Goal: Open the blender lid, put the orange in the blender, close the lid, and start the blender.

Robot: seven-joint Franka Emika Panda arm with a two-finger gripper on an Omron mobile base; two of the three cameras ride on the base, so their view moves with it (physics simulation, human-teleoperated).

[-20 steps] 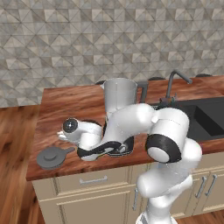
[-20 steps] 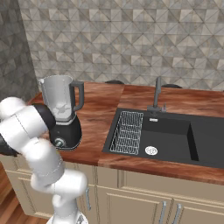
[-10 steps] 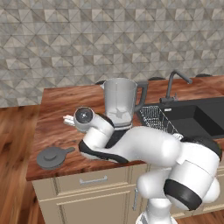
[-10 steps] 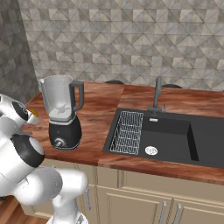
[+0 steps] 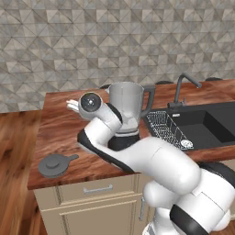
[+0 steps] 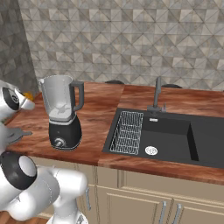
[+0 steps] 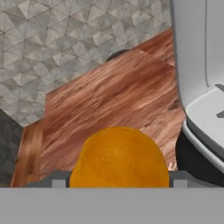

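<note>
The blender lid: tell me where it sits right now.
The blender lid lies flat on the wooden counter near its front left corner in the left base view, left of the blender, whose jar stands open.

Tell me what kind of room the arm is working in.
A home kitchen, rendered: a wooden countertop over cream cabinets, a black sink with a tap, and a clear-jar blender.

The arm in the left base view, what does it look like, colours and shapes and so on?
The arm is made of thick, rounded, glossy white links that bulge at each joint, separated by dark grey to black bands. Near its far end sits a round white housing with a dark circular cap. No loose cables or printed markings show. The fingers are too hidden to describe.
</note>
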